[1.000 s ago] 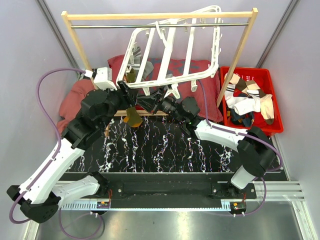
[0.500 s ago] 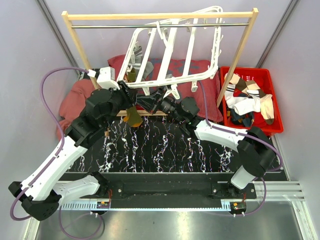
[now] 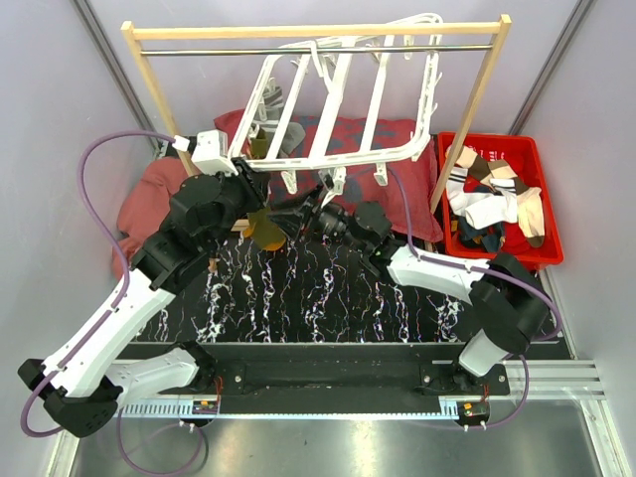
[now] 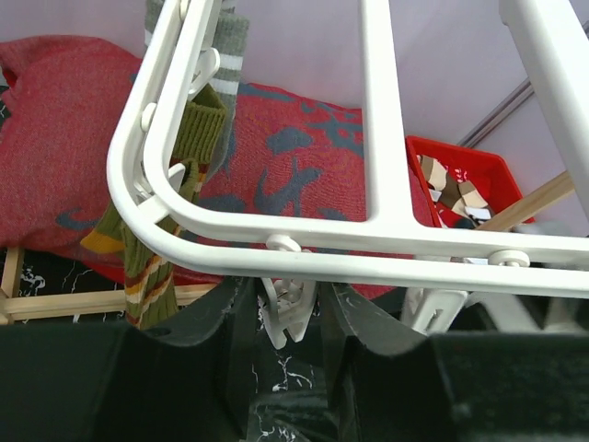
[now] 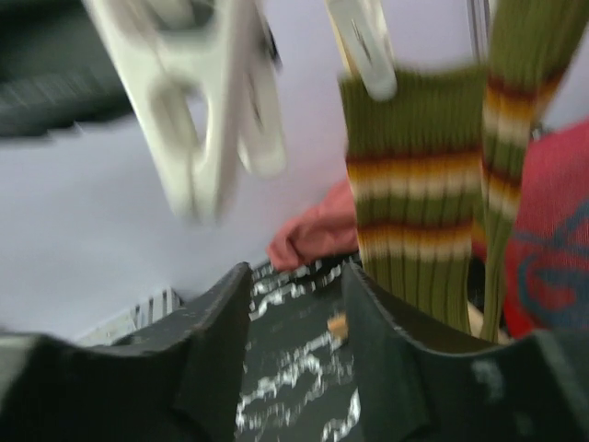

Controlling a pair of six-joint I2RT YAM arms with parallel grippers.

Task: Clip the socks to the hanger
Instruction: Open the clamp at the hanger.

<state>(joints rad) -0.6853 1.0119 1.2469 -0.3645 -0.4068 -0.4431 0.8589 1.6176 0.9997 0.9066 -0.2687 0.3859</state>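
One white hanger (image 4: 379,110), one wooden rail frame (image 3: 318,31), one red bin (image 3: 487,137) holding a heap of socks (image 3: 492,204) too tangled to count, and two red cloths (image 3: 149,194).

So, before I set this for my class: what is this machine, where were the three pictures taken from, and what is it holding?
Two robot arms stand at a table's near edge, each ending in two fingers. The overhead picture shows the left arm, the right arm, a white hanger on a wooden rail, red cloths beneath and a red bin of loose socks. The other two pictures come from wrist cameras. The left fingers flank a white clip; whether they squeeze it is unclear. The right fingers are apart and empty, near an olive striped sock already clipped up.
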